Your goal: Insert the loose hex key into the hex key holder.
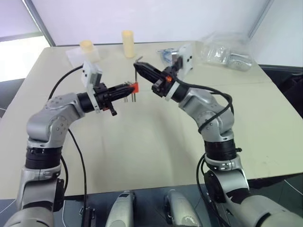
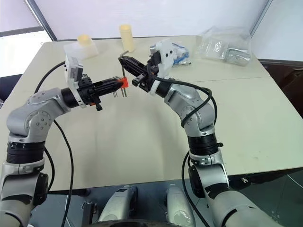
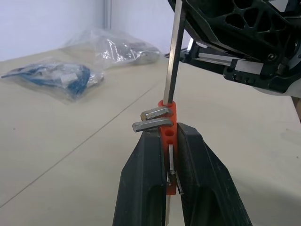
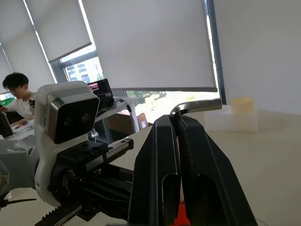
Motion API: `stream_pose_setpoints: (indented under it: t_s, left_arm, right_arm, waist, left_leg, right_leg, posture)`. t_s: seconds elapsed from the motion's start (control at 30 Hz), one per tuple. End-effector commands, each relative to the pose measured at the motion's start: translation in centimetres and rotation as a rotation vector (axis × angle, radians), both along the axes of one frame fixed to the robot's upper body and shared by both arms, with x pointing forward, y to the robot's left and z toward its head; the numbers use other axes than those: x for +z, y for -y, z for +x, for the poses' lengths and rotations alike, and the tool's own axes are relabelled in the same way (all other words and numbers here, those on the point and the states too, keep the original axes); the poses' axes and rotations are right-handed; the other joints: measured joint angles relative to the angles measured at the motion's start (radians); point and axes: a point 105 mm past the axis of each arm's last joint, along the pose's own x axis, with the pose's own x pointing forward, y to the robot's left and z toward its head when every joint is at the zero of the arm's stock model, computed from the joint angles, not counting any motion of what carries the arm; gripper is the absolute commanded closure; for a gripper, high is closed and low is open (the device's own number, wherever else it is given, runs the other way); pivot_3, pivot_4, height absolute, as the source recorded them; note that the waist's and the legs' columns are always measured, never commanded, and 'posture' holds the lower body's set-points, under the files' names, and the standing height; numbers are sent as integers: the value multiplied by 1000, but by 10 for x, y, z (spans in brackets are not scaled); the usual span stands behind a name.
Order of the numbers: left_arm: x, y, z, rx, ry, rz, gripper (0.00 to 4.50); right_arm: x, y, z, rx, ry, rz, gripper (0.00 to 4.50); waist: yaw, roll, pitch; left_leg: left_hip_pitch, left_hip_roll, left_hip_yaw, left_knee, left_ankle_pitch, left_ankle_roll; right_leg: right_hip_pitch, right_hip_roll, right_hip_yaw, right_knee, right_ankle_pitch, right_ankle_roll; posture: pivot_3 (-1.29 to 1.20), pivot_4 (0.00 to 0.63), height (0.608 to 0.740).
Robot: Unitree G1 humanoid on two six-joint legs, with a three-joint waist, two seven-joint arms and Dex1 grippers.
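Note:
My left gripper (image 1: pixel 129 88) is shut on the hex key holder (image 1: pixel 134 87), a small red-orange block held above the table with several short silver keys hanging from it. In the left wrist view the holder (image 3: pixel 168 123) sits squeezed between the two black fingers. My right gripper (image 1: pixel 138 67) is shut on the loose hex key (image 3: pixel 173 56), which stands upright with its bent end (image 4: pixel 197 106) on top. The key's lower end meets the top of the holder and seems to enter a hole there. The two grippers nearly touch.
At the table's far edge stand a cream cylinder (image 1: pixel 128 43) and another cream piece (image 1: pixel 86 46) on a white box. A blue packet (image 1: pixel 165 56) and clear plastic bags (image 1: pixel 222 49) lie at the far right. A person (image 4: pixel 16 94) sits in the background.

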Motion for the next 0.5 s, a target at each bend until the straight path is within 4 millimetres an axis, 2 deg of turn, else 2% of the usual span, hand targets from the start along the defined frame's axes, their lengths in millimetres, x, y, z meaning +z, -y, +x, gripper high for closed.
stream_pose_setpoints:
  t_s: [0.03, 0.27, 0.37, 0.5]
  left_arm:
    - [20, -3, -3, 2, 79, -11, 4500]
    - [21, -1, -5, -6, 85, -12, 4500]
    - [21, 1, -5, -11, 88, -13, 4500]
    - [22, 1, -6, -14, 90, -15, 4500]
  right_arm:
    - [14, -2, -7, 19, 54, 13, 4480]
    - [11, -5, -7, 25, 40, 5, 4480]
    - [8, -7, -8, 28, 34, -6, 3622]
    - [4, -10, -10, 45, 20, -25, 1701]
  waist:
    - [0, 0, 0]
    - [0, 0, 0]
    - [0, 0, 0]
    - [0, 0, 0]
  left_leg:
    - [0, 0, 0, 0, 0, 0]
    - [0, 0, 0, 0, 0, 0]
    - [0, 0, 0, 0, 0, 0]
    - [0, 0, 0, 0, 0, 0]
  right_leg:
    - [0, 0, 0, 0, 0, 0]
    - [0, 0, 0, 0, 0, 0]
    - [0, 0, 0, 0, 0, 0]
    - [0, 0, 0, 0, 0, 0]
  posture:
    - [0, 150, 740]
    - [0, 150, 740]
    - [0, 150, 740]
    - [0, 150, 740]
